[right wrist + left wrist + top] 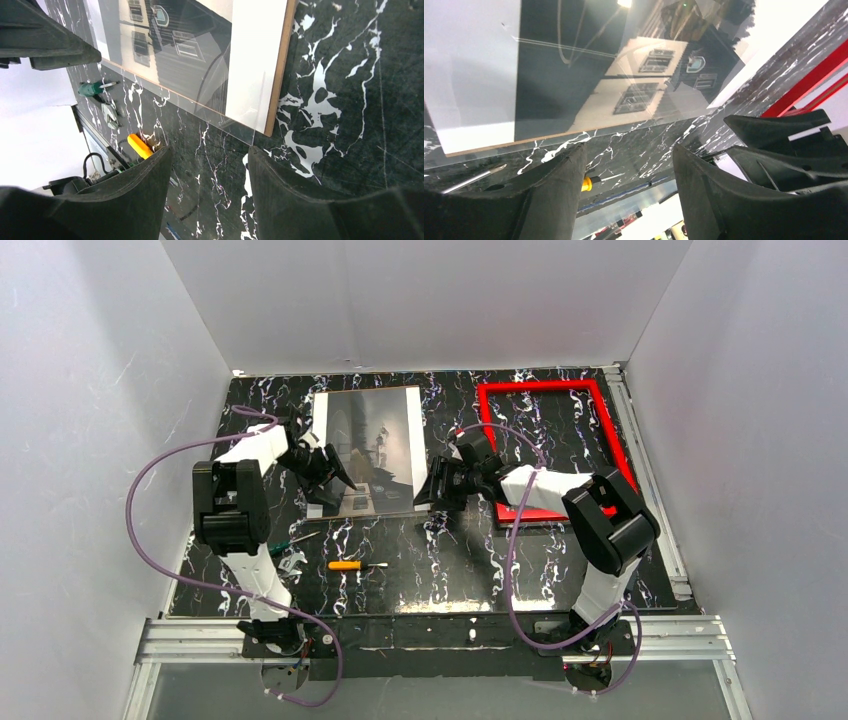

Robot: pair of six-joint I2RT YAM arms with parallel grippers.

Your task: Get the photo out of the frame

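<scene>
The photo (pixel 370 445) lies flat on the black marbled table, a dim grey-black print with white strips, resting on a brown backing board (pixel 280 65) with a clear pane (pixel 235 131) overhanging its near edge. The bright red frame (pixel 540 388) lies apart at the back right, and a strip of it (pixel 809 82) shows in the left wrist view. My left gripper (pixel 335 472) hovers at the photo's near left corner, open (pixel 629 147), nothing between its fingers. My right gripper (pixel 440 485) stands at the near right corner, open (pixel 210 149) and holding nothing.
A yellow-handled screwdriver (pixel 345 565) lies near the front of the table. A green-handled tool (pixel 290 540) and a small metal piece (pixel 292 562) sit beside the left arm. White walls enclose the table on three sides. Aluminium rails run along the front edge (pixel 430 635).
</scene>
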